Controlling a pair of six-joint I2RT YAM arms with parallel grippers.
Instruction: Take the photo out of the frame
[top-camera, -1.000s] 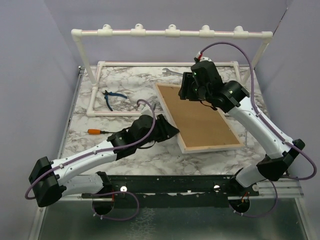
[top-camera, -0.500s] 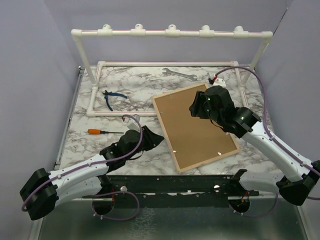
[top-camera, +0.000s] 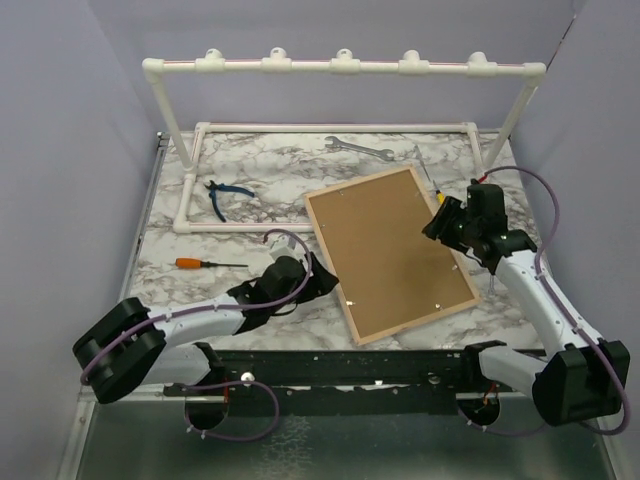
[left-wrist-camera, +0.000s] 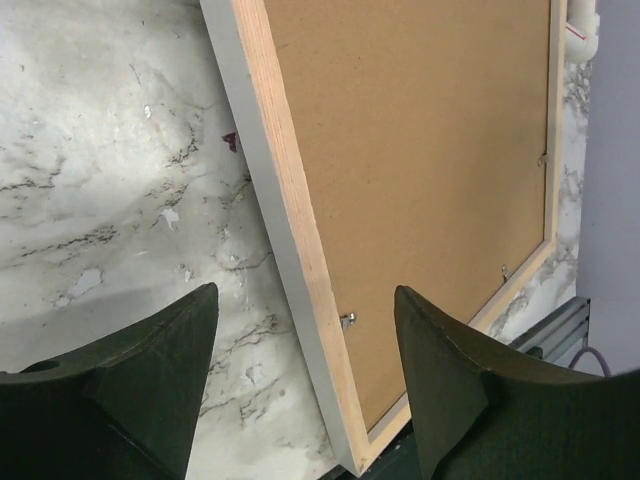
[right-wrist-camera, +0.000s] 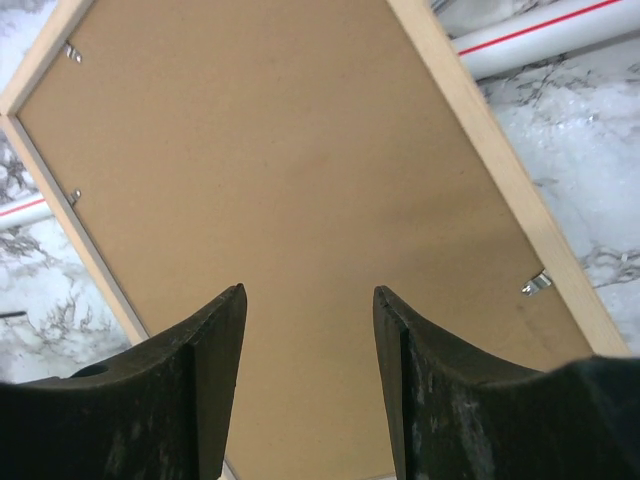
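Note:
The frame (top-camera: 390, 250) lies face down on the marble table, its brown fibreboard back (left-wrist-camera: 420, 150) and light wood rim facing up. The photo is hidden under that backing. My left gripper (top-camera: 325, 275) hovers open at the frame's near left edge. In the left wrist view the left gripper (left-wrist-camera: 305, 300) has the white border and a small metal clip (left-wrist-camera: 348, 320) showing between its fingers. My right gripper (top-camera: 440, 222) is open at the frame's right edge. The right wrist view shows the right gripper (right-wrist-camera: 308, 295) above the bare backing (right-wrist-camera: 280, 150), holding nothing.
A white pipe rack (top-camera: 340, 65) stands across the back, with its base rails on the table. A wrench (top-camera: 358, 148) lies at the back and blue-handled pliers (top-camera: 228, 195) at the left. An orange screwdriver (top-camera: 205, 263) is near the left arm, and another small tool (top-camera: 430, 180) lies by the frame's far corner.
The frame went from raised at its left side at the left gripper to lying flat and turned. The right gripper drew back to the right edge. The left gripper's jaws have spread wider.

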